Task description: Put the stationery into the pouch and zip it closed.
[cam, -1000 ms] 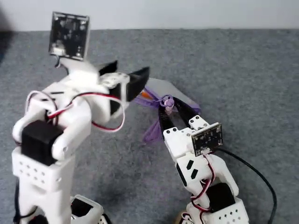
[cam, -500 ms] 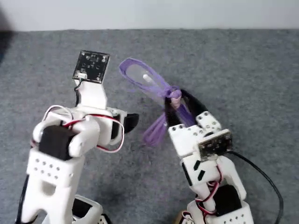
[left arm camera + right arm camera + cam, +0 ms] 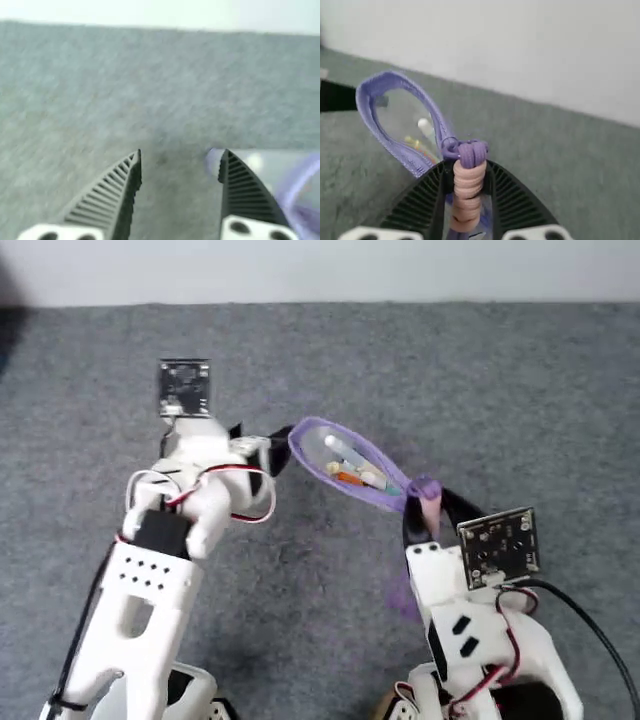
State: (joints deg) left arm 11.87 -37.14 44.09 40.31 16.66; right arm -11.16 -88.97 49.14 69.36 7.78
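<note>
Pouch (image 3: 345, 468), stationery (image 3: 352, 477) inside and mouth open, sits between my tools: right tool (image 3: 467, 170) clamped on its coiled strap (image 3: 466, 200), left tool (image 3: 181, 155) wide beside the far end. Risk: unanchored, pouch drags instead of zipping.

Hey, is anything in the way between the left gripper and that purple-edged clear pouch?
Nothing visible does. The open left gripper sits at the end of the clear, purple-edged zip pouch, whose corner lies right beside one finger; only grey carpet shows between the fingers.
</note>
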